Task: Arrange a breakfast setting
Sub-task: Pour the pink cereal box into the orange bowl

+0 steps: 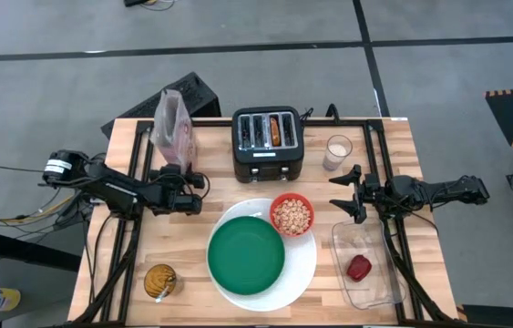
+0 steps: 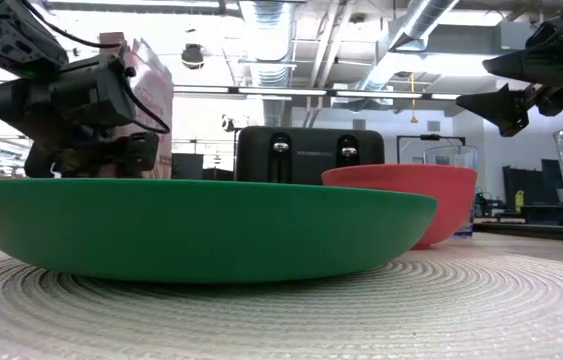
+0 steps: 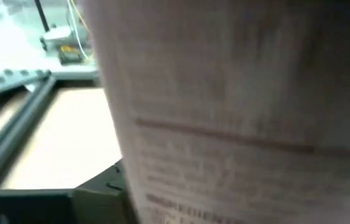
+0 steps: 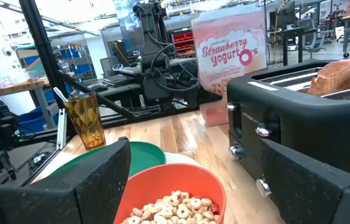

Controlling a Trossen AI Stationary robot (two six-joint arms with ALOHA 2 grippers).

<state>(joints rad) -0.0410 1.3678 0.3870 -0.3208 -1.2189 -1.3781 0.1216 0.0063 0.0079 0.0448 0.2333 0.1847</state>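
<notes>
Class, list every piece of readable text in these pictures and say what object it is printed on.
"Strawberry yogurt O's": on the pink cereal bag standing beside the black toaster.
Small print on the same bag, close up in the left wrist view: too blurred to read.
Marking on the toaster's front in the low view: too small to read.

Lab (ceiling ducts [image 2: 261, 25], workbenches).

The right gripper [image 1: 349, 192] has its fingers spread, and bare worktop [image 1: 329, 196] lies ahead of them. Beyond that gap, the red bowl [image 1: 292, 215] and the black toaster [image 1: 268, 144] block the way. The cereal bag [image 1: 173, 129] stands right against the left gripper [image 1: 190, 189], filling the space before it.
</notes>
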